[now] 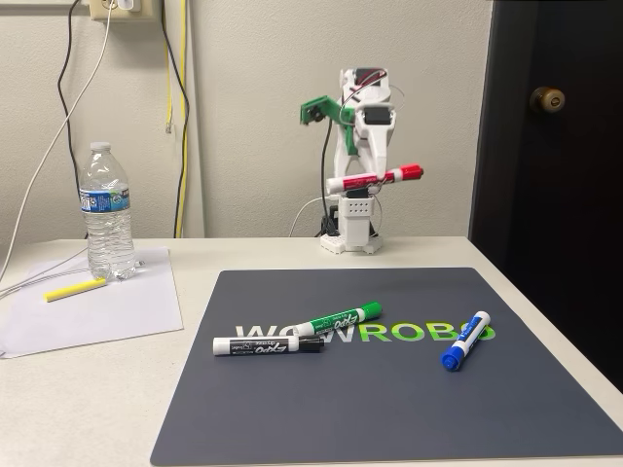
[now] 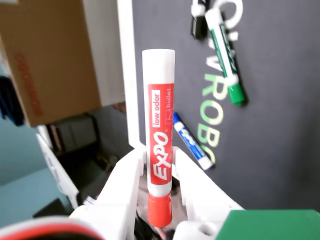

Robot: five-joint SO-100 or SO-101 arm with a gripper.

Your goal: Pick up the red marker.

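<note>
fixed view: low, near tabletop (image 1: 78,389), facing arm | wrist view: close, looking down | shared: dark rectangular lettered mat (image 1: 389,409) (image 2: 280,125)

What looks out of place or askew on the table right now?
Nothing spilled or damaged. The red marker is held in the gripper well above the mat. On the mat, the green marker lies with one end against the black marker.

The arm (image 1: 358,146) is white printed plastic with a green wrist piece, thin cables, and a perforated base.
</note>
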